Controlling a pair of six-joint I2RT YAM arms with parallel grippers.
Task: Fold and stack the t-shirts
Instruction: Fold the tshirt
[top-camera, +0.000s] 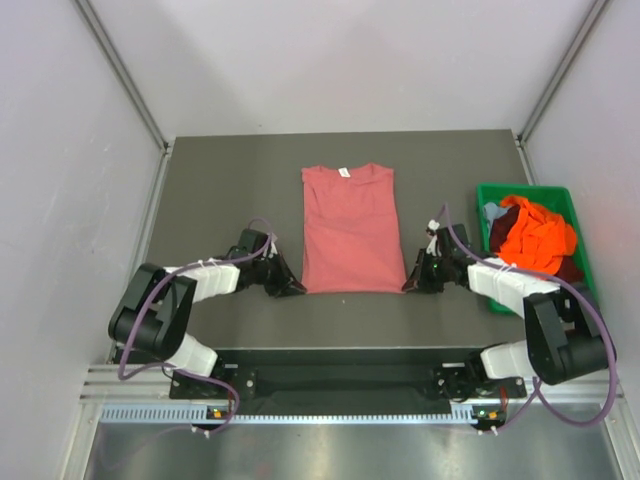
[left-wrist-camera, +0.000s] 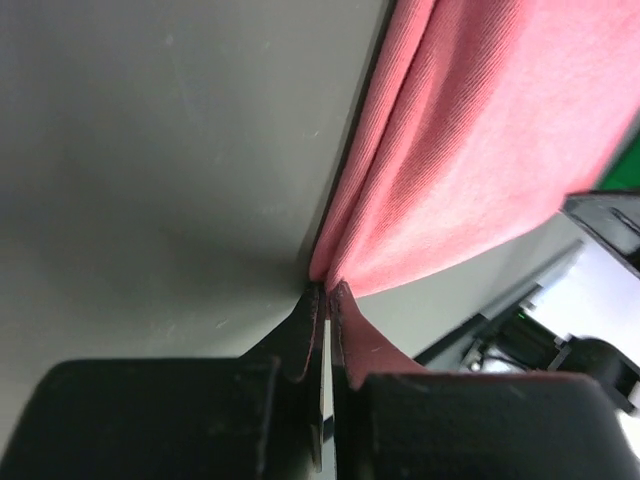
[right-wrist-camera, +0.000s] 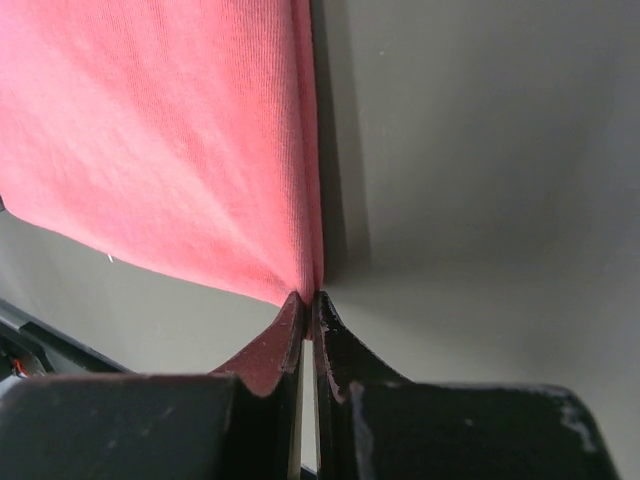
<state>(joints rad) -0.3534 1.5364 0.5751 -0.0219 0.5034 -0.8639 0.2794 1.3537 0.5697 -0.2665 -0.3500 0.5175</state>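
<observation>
A dark grey matte table (top-camera: 230, 170) is seen at the centre, enclosed by plain pale walls (top-camera: 340, 60) at 9, 12 and 3 o'clock. Slanted metal struts (top-camera: 122, 72) are set at 11 and 1 o'clock. A slotted aluminium rail (top-camera: 330, 412) is mounted at 6 o'clock. Soft, even light is cast throughout.

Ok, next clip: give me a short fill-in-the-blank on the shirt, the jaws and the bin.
1. The pink shirt lies flat with its collar toward the ___ edge of the table.
2. Both arms' jaws are ___ on its near corners.
3. The orange shirt sits in the ___ bin.
4. The bin stands on the table's ___ side.

Missing words: far; shut; green; right.
</observation>
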